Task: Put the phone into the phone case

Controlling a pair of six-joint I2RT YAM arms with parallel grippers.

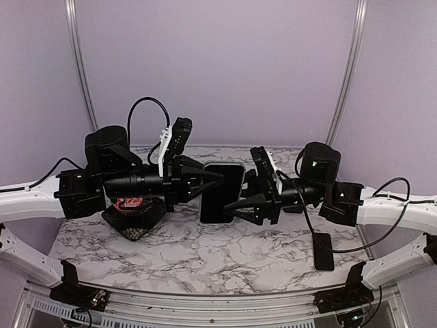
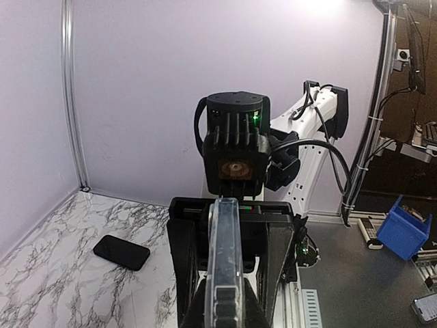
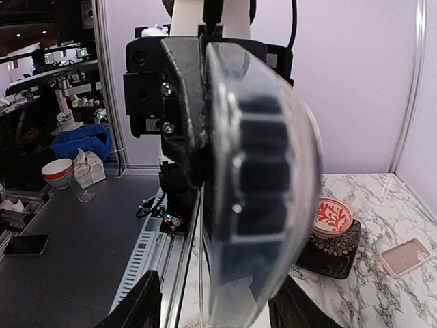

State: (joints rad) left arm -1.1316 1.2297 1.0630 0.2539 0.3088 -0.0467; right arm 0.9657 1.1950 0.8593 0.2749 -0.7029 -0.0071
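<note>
A clear phone case [image 1: 222,193] with a dark face hangs in the air at mid-table between both grippers. I cannot tell whether a phone sits in it. My left gripper [image 1: 218,176] is shut on the case's thin edge [image 2: 225,253]; its fingertips [image 2: 225,307] pinch it. My right gripper [image 1: 237,205] straddles the opposite end of the case [image 3: 259,171], with its fingers spread and gaps showing beside the case. In the right wrist view the gripper [image 3: 215,304] is open. A black phone [image 1: 323,251] lies flat on the marble at the right and also shows in the left wrist view [image 2: 121,251].
A red patterned bowl [image 3: 332,217] sits on a black mat [image 1: 133,222] under the left arm. A pink flat case-like item [image 3: 405,256] lies beyond it. The marble table [image 1: 205,260] ends at a metal rail in front. Purple walls enclose the back and sides.
</note>
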